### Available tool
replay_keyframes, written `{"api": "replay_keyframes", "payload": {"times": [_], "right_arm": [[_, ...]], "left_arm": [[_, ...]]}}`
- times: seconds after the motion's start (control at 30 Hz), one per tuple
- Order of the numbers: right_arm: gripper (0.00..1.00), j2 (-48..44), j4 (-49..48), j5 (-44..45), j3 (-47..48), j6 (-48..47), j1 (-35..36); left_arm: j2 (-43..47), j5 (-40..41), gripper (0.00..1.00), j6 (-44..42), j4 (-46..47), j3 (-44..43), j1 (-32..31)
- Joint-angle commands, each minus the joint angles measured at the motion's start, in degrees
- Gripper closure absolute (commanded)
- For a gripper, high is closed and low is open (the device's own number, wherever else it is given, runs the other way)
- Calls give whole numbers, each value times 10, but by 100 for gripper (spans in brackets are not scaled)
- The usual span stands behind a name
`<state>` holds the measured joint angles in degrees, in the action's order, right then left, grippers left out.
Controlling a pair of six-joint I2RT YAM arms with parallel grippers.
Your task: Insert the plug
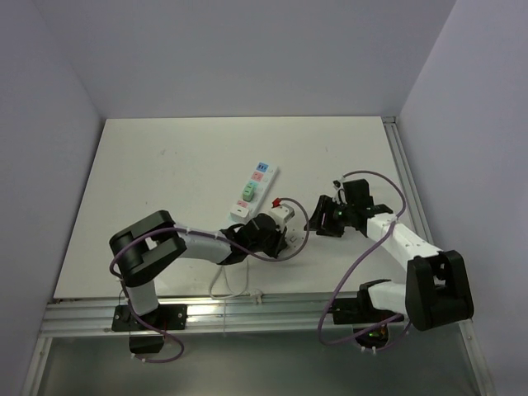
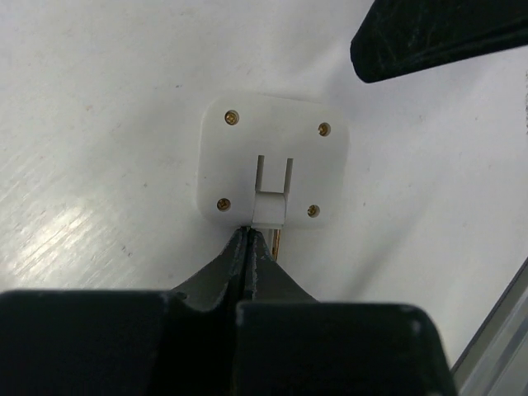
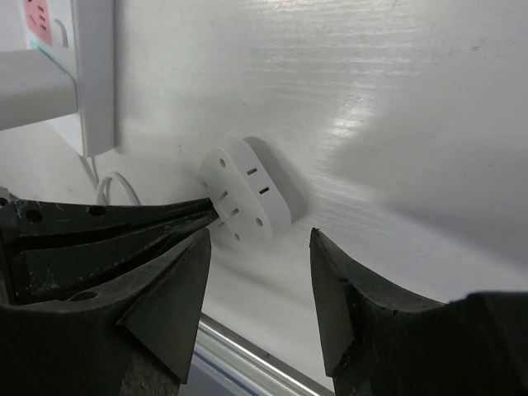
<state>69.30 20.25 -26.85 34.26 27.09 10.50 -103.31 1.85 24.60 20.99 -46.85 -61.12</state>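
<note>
The plug [image 2: 272, 161] is a white square block with four brass screws, and one brass prong [image 2: 277, 243] sticks out toward the left wrist camera. My left gripper [image 2: 247, 235] is shut, with its tips at the plug's lower edge beside that prong. In the right wrist view the plug [image 3: 247, 198] lies flat on the table and the left fingers [image 3: 124, 235] reach it from the left. My right gripper [image 3: 260, 235] is open and empty, a little short of the plug. The white power strip [image 1: 254, 191] with coloured sockets lies just beyond both grippers [image 1: 285, 223] [image 1: 324, 219].
The power strip's end [image 3: 91, 74] and its white cord [image 3: 115, 186] lie left of the plug. The cord [image 1: 221, 285] loops toward the metal rail [image 1: 264, 309] at the table's near edge. A right finger [image 2: 437, 33] hangs past the plug's far right corner.
</note>
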Motion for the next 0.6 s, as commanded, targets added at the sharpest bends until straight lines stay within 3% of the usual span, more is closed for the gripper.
{"api": "replay_keyframes", "payload": {"times": [0.0, 0.13, 0.57], "right_arm": [[41, 14, -27, -52, -1, -20, -5], [41, 43, -59, -101, -11, -26, -5], [39, 106, -130, -124, -32, -8, -6]], "left_arm": [[21, 14, 100, -28, 35, 46, -3], [19, 18, 100, -33, 74, 71, -3], [-35, 17, 100, -29, 115, 80, -8]]}}
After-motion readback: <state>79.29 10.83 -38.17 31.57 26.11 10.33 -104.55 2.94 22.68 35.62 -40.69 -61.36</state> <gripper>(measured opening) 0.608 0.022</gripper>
